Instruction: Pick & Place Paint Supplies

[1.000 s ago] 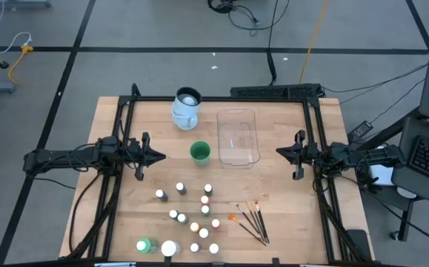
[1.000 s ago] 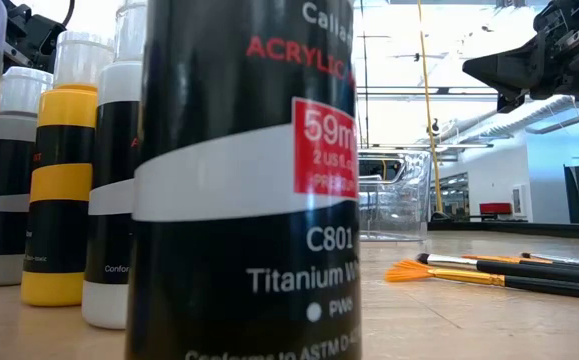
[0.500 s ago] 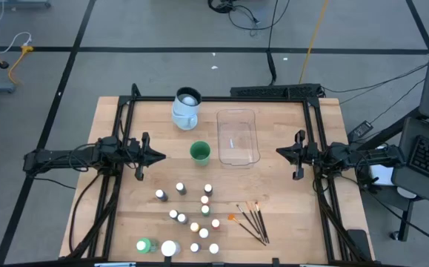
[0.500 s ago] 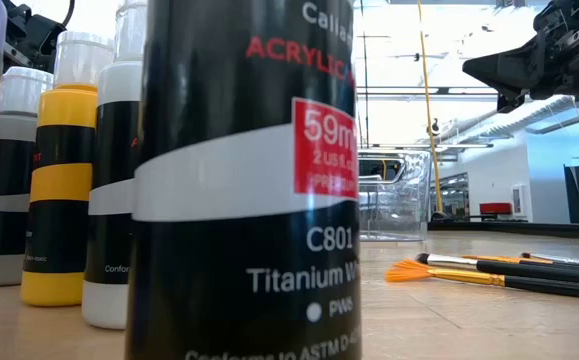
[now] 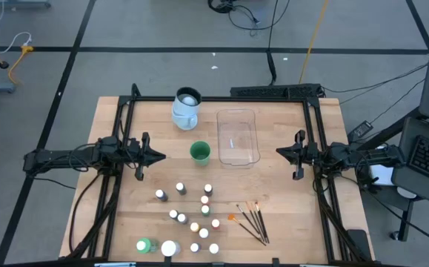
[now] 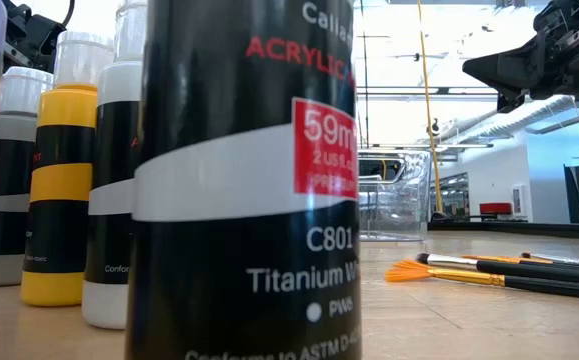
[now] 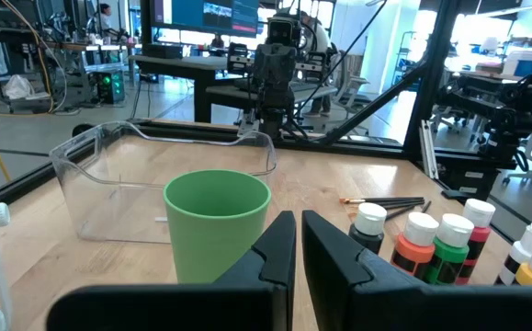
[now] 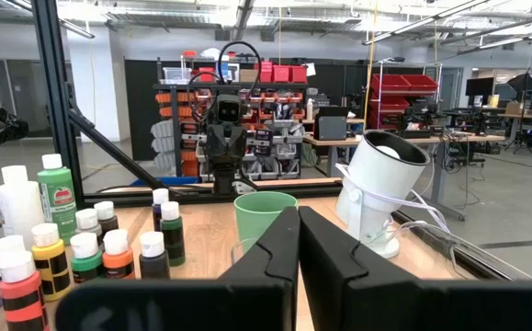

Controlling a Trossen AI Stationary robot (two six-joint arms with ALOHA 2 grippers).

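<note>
Stillness on the bench — nothing has shifted over the past second, and both arms hang where they were, so your task has yet to start. The left gripper [image 5: 157,156] waits at the table's left side and the right gripper [image 5: 281,152] at its right, each pointing inward, each with fingers pressed together and holding nothing. Between them stand a green cup [image 5: 200,153] and, just beside it, the clear plastic tub [image 5: 238,137]; the pale lamp-like fixture stands on its base, head tilted, farther back.

Your paint supplies sit untouched along the near edge: the small paint bottles [image 5: 195,215] clustered upright at centre, the larger green bottle [image 5: 145,245] and white jar [image 5: 170,248] near the front left corner, and the brushes [image 5: 253,220] fanned flat on the wood to the right of the cluster. Seen from table level, a black Titanium White bottle [image 6: 244,180] fills the foreground, a yellow one [image 6: 61,190] behind it.

Every item is yet to be picked — you will need to open a gripper before reaching for any bottle.
</note>
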